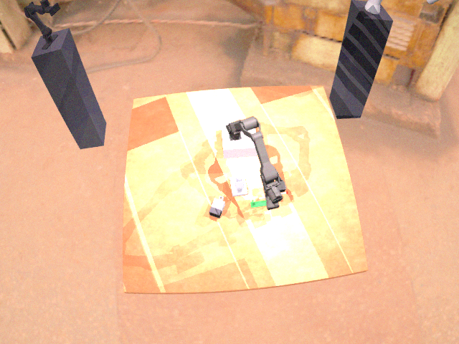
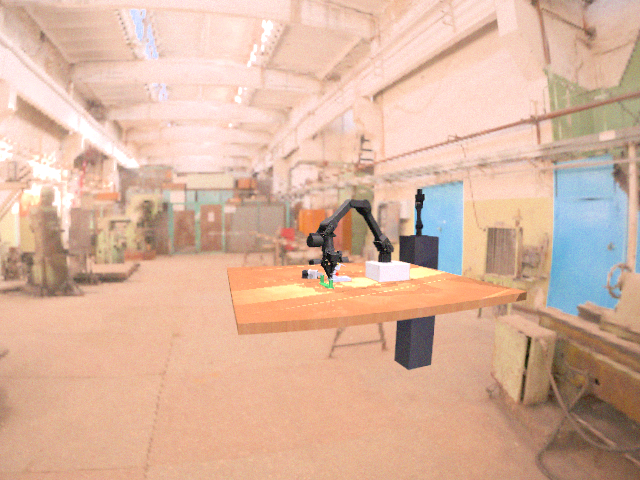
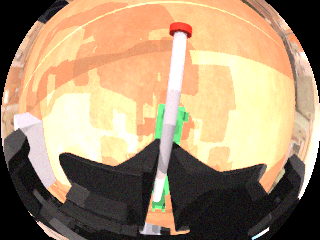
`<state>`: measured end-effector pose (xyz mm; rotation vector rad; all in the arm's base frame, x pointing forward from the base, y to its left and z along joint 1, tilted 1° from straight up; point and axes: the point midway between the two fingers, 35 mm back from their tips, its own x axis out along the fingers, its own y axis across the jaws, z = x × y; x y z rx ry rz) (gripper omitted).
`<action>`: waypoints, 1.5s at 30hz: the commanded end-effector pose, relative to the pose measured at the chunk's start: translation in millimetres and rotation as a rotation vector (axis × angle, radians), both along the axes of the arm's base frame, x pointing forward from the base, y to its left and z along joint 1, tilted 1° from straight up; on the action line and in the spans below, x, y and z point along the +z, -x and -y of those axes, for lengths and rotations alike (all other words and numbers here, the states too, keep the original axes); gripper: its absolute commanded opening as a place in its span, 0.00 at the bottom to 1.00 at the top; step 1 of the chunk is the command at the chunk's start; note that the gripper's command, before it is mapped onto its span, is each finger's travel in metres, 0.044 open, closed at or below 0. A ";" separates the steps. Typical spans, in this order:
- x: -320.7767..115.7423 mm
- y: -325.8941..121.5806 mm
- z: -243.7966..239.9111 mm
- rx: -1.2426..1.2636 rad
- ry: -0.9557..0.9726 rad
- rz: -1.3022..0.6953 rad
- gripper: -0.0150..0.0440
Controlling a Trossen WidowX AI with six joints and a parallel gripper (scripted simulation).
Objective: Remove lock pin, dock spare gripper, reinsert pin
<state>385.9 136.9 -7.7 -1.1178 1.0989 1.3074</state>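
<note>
From the top, the gripper (image 1: 273, 203) (image 2: 330, 274) (image 3: 164, 150) is being held over one end of the green holder (image 1: 258, 203) (image 2: 330, 284) (image 3: 161, 122); the mount (image 1: 239, 186) and spare (image 1: 216, 207) (image 2: 310, 274) are being kept apart from the holder. In the exterior view, the fingers are being held low at the holder, the spare being left behind it. At the wrist, the pin (image 3: 174, 75) is being clamped between the fingers above the holder, its red head being pointed past the holder's far end.
</note>
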 end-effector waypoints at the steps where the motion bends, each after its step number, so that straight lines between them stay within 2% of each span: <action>1: -0.9 0.2 0.0 0.000 0.000 -0.001 0.25; 22: 19.2 -7.5 57.5 -0.007 0.005 -0.001 0.25; 45: -12.5 -8.0 58.4 -0.006 0.003 0.000 0.25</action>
